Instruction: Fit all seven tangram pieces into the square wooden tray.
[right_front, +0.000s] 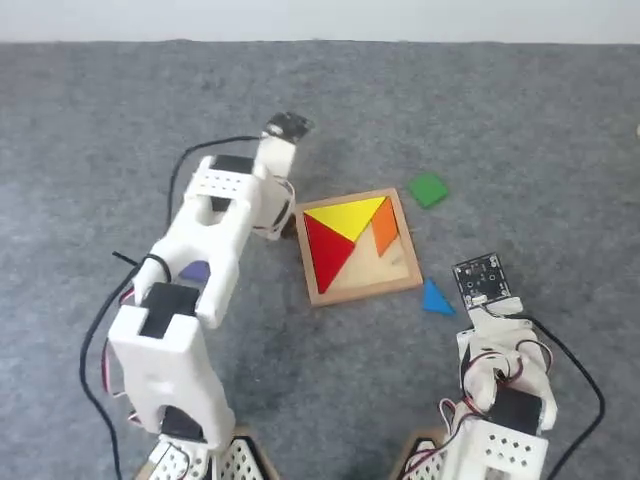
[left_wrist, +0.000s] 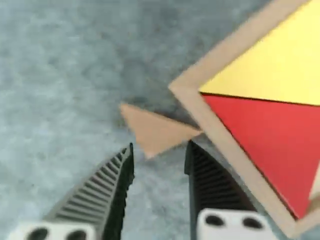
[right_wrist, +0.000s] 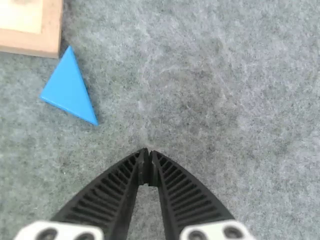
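Your left tool has its fingers apart and hangs low over the grey tabletop. Just ahead of its tips lies a tan wooden triangle, not clamped. One point of this triangle touches the outer rim of the square wooden tray, close to a corner. Past that rim, inside the tray, sit the red triangle and, beyond it, the yellow triangle, meeting along one short edge. An orange piece lies in the tray on the side farthest from this tool, against the yellow one. Back from this tool, a purple piece lies on the tabletop under the arm; its shape is hidden.

Your right tool has its fingers pressed together, with nothing between them, over bare felt. Ahead of it and off to one side lies the blue triangle, flat on the tabletop, near a corner of the tray but apart from it. Farthest from this tool, on the other side of the tray, the green square lies on the tabletop just outside another corner.
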